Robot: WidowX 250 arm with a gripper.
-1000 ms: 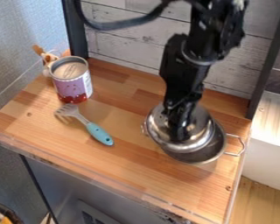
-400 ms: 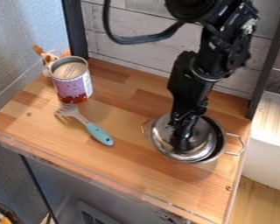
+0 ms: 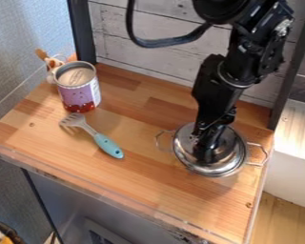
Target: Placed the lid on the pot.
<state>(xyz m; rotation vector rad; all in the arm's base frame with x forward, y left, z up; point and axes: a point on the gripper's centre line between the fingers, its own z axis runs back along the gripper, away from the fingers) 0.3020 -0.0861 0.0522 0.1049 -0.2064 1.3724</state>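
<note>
Lid (image 3: 230, 151) farther right, over pot (image 3: 247, 156)

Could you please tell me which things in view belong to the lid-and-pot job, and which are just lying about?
Belong to the job:
lid
pot
black gripper

Just lying about:
purple-labelled can
blue-handled utensil
small brown-and-white item behind the can
</note>
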